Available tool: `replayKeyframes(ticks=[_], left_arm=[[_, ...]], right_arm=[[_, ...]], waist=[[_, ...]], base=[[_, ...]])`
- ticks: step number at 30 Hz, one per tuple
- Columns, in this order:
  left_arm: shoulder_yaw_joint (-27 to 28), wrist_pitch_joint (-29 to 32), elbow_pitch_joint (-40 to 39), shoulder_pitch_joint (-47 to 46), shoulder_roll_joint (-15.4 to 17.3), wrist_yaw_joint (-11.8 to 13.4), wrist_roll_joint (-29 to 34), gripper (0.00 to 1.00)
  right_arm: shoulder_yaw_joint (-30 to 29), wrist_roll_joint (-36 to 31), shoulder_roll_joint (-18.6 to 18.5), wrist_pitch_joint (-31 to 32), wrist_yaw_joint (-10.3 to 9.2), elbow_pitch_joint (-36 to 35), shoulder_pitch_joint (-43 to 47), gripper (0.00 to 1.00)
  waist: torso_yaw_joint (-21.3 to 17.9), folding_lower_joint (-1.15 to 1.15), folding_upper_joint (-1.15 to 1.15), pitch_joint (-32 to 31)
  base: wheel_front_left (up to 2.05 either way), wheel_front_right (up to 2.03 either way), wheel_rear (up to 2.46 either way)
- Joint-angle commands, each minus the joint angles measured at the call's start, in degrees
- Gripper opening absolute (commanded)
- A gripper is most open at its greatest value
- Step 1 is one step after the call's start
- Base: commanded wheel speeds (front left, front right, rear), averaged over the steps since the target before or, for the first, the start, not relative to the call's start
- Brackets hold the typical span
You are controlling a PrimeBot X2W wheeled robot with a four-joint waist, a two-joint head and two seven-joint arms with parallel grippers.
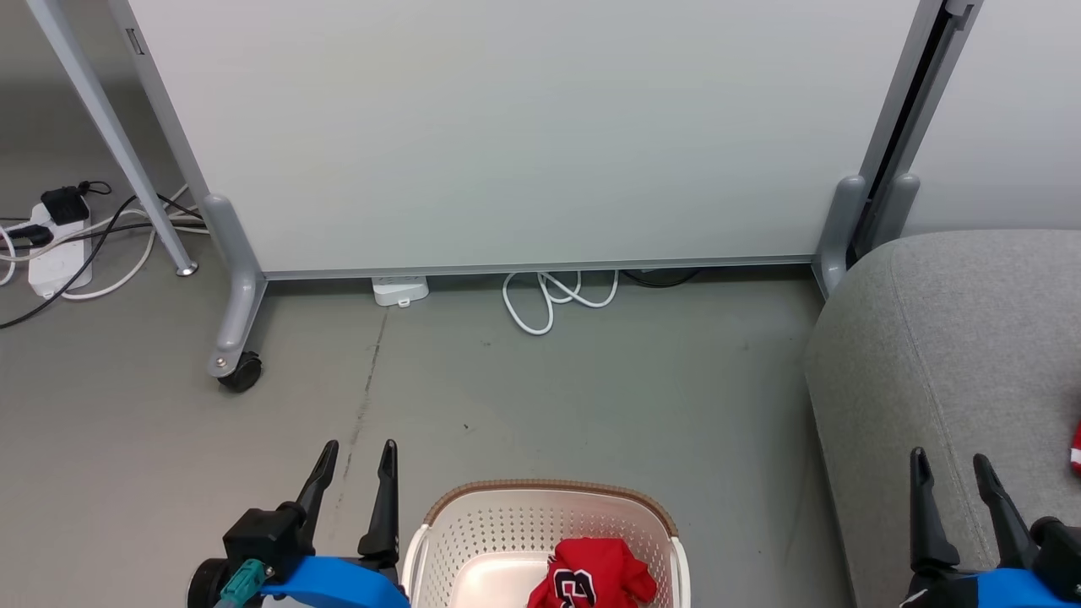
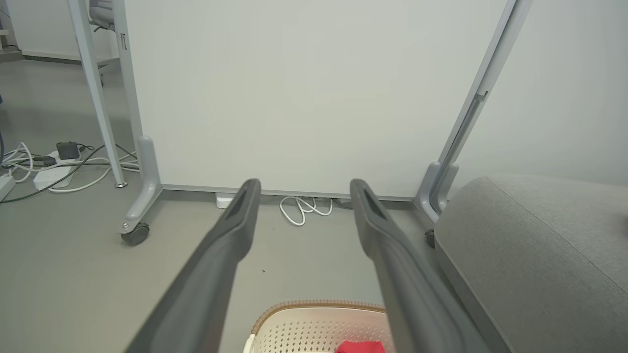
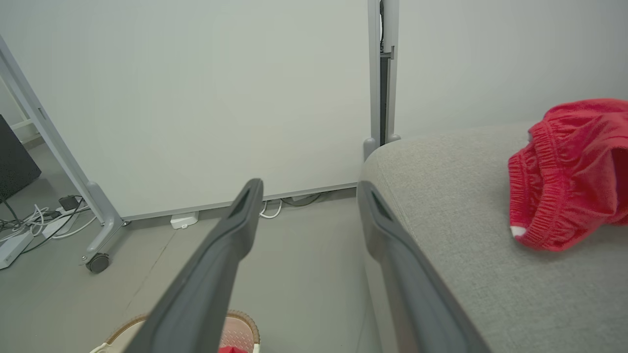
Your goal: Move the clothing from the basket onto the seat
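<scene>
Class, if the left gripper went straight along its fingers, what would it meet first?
Probably the white partition panel's lower edge, above the coiled white cable; the left gripper's path looks free before that, depth unclear.

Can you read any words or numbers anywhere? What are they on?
Black-and-white print on the red clothing in the basket: crumpled, cannot be read.
Small tag on the white board: too small to read.
No other writing can be read.

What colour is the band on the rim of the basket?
Brown rim band; best in the head view.
</scene>
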Motion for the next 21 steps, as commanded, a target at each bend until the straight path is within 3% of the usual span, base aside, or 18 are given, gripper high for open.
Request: replayKeyframes(ticks=[1, 21], left_arm=[[0.33, -0.17, 0.18, 0.31, 0.2, -0.06, 0.34, 1.0], [-0.56, -0.17, 0.82, 0.13, -0.33, -0.06, 0.51, 1.0]], right_arm=[[0.47, 0.53, 0.02, -0.27, 0.03, 0.0, 0.76, 1.0], [2.2, 0.73, 0.02, -0.09, 0.03, 0.07, 1.08, 1.0]], waist=[[-0.04, 0.0, 0.0, -0.11], [-0.29, 0.0, 0.0, 0.01]], base=[[0.0, 0.0, 0.0], [0.0, 0.0, 0.0]])
